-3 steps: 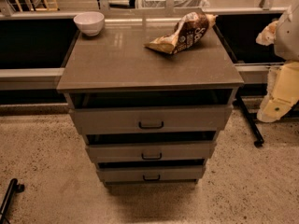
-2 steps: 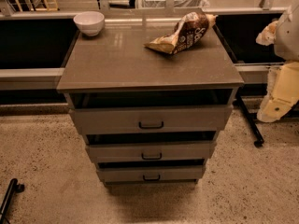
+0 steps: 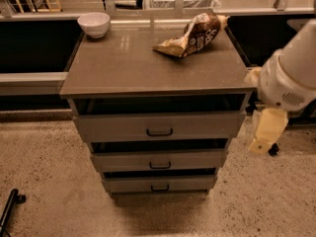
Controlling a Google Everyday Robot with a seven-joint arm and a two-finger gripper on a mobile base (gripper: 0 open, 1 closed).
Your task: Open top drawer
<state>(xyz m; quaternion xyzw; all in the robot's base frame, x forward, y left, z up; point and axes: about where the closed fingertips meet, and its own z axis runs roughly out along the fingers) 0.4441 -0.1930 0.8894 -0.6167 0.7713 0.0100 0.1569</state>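
Presently the gripper (image 3: 262, 141) hangs at the frame's right edge, just beside the cabinet (image 3: 123, 68); its jaws are released. At centre frame the top drawer (image 3: 118, 127) looks rigid, probably a light slider, and is best hooked at its small dark handle (image 3: 159, 132).

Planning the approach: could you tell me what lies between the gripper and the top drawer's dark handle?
Camera view: only the grey-brown top drawer's bare front separates its dark handle from the cream gripper, right of the cabinet.
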